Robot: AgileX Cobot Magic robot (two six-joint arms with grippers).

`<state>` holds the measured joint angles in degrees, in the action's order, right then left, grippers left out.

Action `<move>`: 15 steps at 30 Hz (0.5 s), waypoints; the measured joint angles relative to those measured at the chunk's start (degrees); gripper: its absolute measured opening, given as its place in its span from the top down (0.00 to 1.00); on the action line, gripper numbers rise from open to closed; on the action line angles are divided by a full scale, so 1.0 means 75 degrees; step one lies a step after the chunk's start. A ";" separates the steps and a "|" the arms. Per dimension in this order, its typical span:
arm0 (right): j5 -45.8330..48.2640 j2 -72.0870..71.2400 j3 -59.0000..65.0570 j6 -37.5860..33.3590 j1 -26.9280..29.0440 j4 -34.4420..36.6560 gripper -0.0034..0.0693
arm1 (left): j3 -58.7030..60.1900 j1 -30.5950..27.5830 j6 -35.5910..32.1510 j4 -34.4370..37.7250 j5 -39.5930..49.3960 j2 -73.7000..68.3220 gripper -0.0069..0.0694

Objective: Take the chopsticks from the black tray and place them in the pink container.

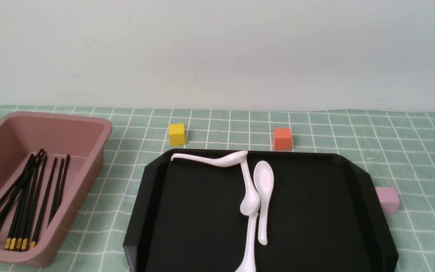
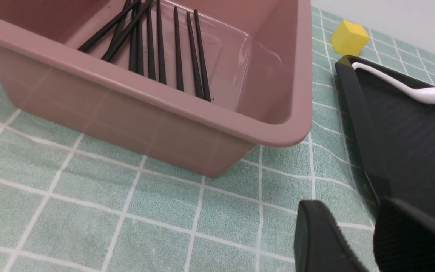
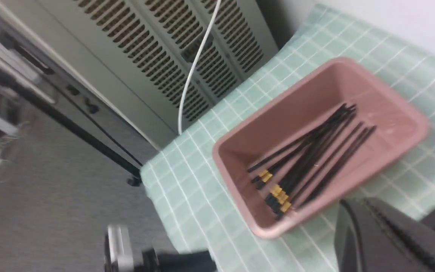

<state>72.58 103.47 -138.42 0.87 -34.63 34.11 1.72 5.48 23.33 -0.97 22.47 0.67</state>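
Spotted: chopsticks [image 1: 25, 204] in the pink container [image 1: 89, 124]

They are seen bunched on its floor, gold ends toward the robot. On the black tray [image 1: 315, 211], white spoons [image 1: 257, 189] are strewn. The left gripper [image 2: 353, 223] is parted; the right gripper [image 3: 410, 230] is closed.

the left hand [image 2: 357, 211] hangs low, its two black fingers [image 2: 315, 238] parted by a narrow gap — nothing between them. the right hand [image 3: 395, 226] is up high and tilted, looking down from well above, blurred at the edge of its own view — its jaws closed, gripping nothing visible.
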 joint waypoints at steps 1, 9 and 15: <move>0.0000 -0.0434 0.0336 -0.0116 0.0000 -0.0165 0.96 | 0.0000 0.0000 0.0000 0.0000 0.0000 0.0000 0.60; 0.0000 -0.4168 0.4535 -0.0228 0.0000 -0.2363 0.95 | 0.0000 0.0000 0.0000 0.0000 0.0000 0.0000 0.60; -0.1597 -0.7259 0.8615 -0.0228 0.0000 -0.3098 0.95 | 0.0000 0.0000 0.0000 0.0000 0.0000 0.0000 0.60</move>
<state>60.60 49.03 -73.81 -0.84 -34.63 10.87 1.72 5.48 23.33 -0.97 22.47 0.67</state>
